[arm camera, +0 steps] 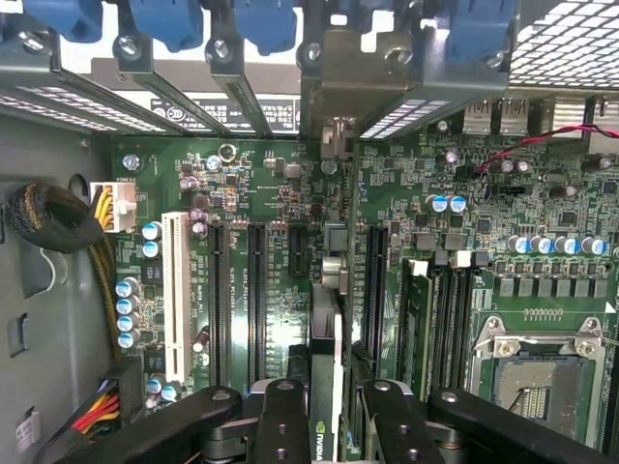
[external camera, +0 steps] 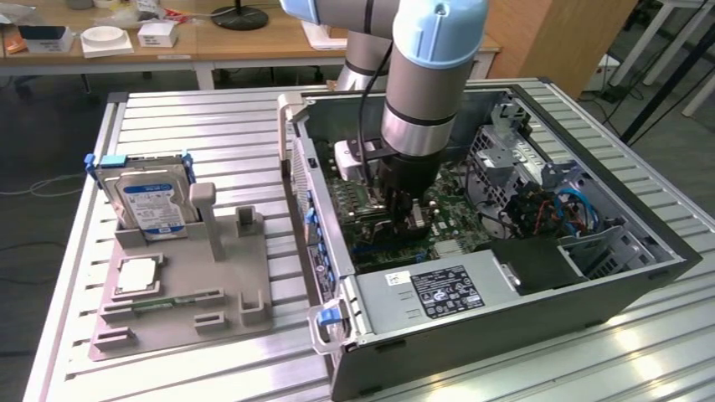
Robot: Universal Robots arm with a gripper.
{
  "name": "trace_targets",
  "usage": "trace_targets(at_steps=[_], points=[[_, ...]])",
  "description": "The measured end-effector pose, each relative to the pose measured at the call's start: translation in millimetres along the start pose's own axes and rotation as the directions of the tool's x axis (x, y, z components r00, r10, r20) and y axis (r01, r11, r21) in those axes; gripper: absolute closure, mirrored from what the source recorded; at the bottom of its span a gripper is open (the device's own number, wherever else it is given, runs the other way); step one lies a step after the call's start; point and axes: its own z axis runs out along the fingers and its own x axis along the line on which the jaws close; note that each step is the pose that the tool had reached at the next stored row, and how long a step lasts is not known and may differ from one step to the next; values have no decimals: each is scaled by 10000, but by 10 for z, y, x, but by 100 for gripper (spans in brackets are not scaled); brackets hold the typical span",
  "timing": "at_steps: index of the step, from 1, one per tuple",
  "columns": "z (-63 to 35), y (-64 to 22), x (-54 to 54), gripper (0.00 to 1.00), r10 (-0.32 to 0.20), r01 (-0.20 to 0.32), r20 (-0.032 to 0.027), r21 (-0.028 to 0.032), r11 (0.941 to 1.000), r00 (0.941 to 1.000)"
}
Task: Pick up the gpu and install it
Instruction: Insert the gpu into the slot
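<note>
In the wrist view the gpu (arm camera: 327,333) shows edge-on as a thin dark card with a green logo near my fingers. It stands upright over the green motherboard (arm camera: 280,184), in line with a long black slot between the other black slots (arm camera: 256,290) and the memory sockets. Its metal bracket (arm camera: 331,92) reaches the case's rear slot openings. My gripper (arm camera: 327,425) is shut on the card, one black finger (arm camera: 282,425) on each side. In the exterior view my gripper (external camera: 397,213) is lowered deep inside the open computer case (external camera: 625,276).
A grey holder tray (external camera: 223,276) at the exterior view's left carries the silver hard drive (external camera: 151,201), a processor chip (external camera: 136,276) and a green memory stick (external camera: 167,303). Inside the case are the power supply (external camera: 447,293), a white slot (arm camera: 176,290), a memory module (arm camera: 418,319) and the processor socket (arm camera: 542,377).
</note>
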Motion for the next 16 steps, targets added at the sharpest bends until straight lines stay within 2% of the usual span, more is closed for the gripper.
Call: trace_targets(at_steps=[5,6,7,9,12,13,15,16], points=[[0,10,-1,73,17,-17,-1,-8,10000,10000],[1,8,-1,67,15,-15,0,2,10000,10000],[-1,4,0,67,8,-8,-4,-1,10000,10000],[0,2,-1,55,5,-5,0,1,10000,10000],[0,2,-1,49,4,-4,-1,0,10000,10000],[0,2,-1,43,4,-4,-2,0,10000,10000],[0,3,-7,43,6,-6,-15,2,10000,10000],[0,6,-15,44,10,-10,-43,4,10000,10000]])
